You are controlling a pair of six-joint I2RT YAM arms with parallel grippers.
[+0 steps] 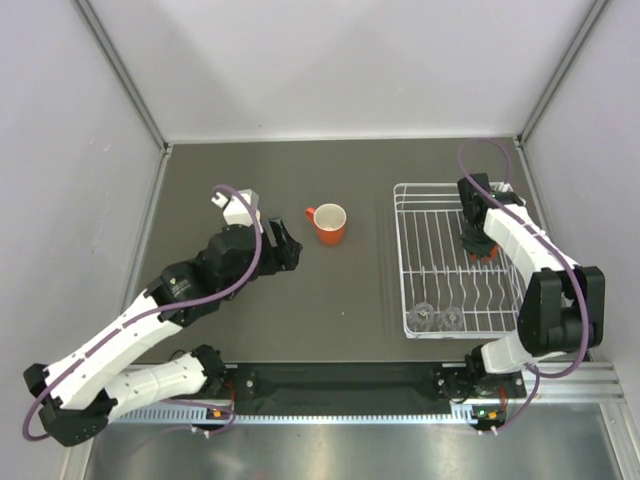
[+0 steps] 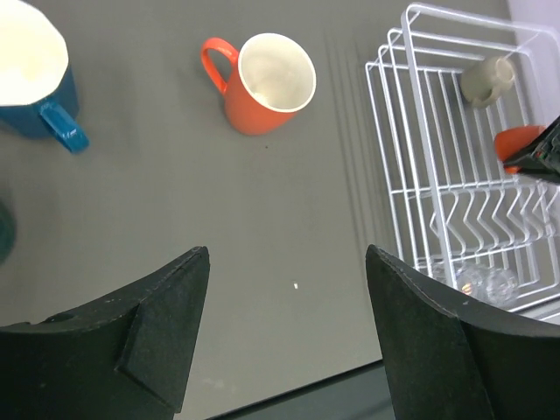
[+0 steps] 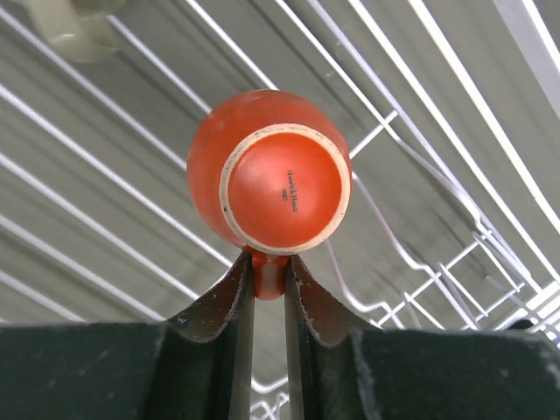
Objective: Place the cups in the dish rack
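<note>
The large orange mug (image 1: 329, 222) (image 2: 267, 83) stands upright on the table, left of the white wire dish rack (image 1: 400, 240) (image 2: 385, 162) (image 3: 385, 121). My left gripper (image 1: 285, 250) (image 2: 289, 262) hovers open and empty to the left of that mug. My right gripper (image 1: 478, 243) (image 3: 269, 262) is shut on the handle of the tiny orange cup (image 1: 486, 252) (image 2: 516, 144) (image 3: 280, 184), held upside down inside the rack. A beige mug (image 2: 486, 79) (image 3: 74, 31) and two clear glasses (image 1: 437, 317) (image 2: 490, 282) lie in the rack. A blue mug (image 2: 35, 87) and a dark green cup (image 2: 4, 229) sit at far left.
Grey walls with metal posts enclose the table on three sides. The rack sits close to the right wall. In the top view my left arm covers the blue mug and the green cup.
</note>
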